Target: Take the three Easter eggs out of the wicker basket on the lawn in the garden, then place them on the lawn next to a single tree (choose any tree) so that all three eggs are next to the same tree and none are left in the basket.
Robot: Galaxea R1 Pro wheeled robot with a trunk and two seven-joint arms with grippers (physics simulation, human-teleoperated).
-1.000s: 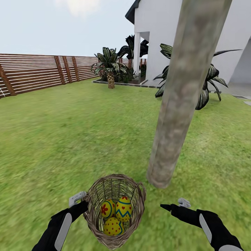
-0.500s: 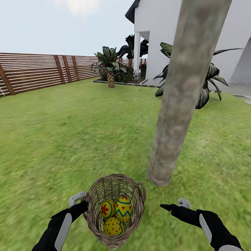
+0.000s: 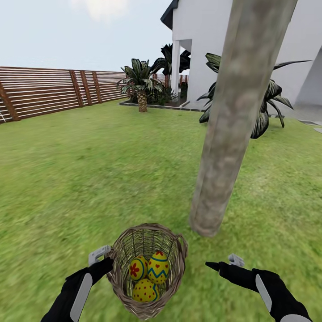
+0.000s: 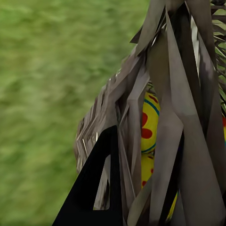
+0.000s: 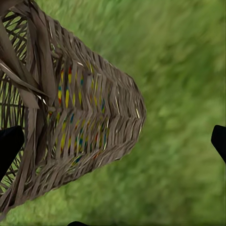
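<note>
The left end effector (image 3: pixel 105 256) is clenched on the rim of the wicker basket (image 3: pixel 172 250), at the basket's left side; in the left wrist view one black finger (image 4: pixel 96 186) lies against the woven strips. The basket hangs tilted, with its mouth toward the head camera. Inside it there are three Easter eggs: one with red flowers (image 3: pixel 138 268), one with blue zigzag bands (image 3: pixel 158 267), and one with red dots (image 3: pixel 144 290) nearest to the camera. All three touch each other.

The right end effector (image 3: pixel 223 262) is to the right of the basket and apart from it. It is released and holds nothing; in the right wrist view its two black fingertips (image 5: pixel 8 146) stand wide, with the basket wall (image 5: pixel 89 122) and the grass between them.

Just beyond the right end effector, one tree (image 3: pixel 228 129) with a thick grey-beige trunk rises from the lawn (image 3: pixel 89 179). Farther away there are two palm-like plants, one small (image 3: pixel 141 85) and one with broad leaves (image 3: pixel 268 107) behind the trunk. A brown slat fence (image 3: pixel 49 91) and a white house (image 3: pixel 201 49) close the garden.
</note>
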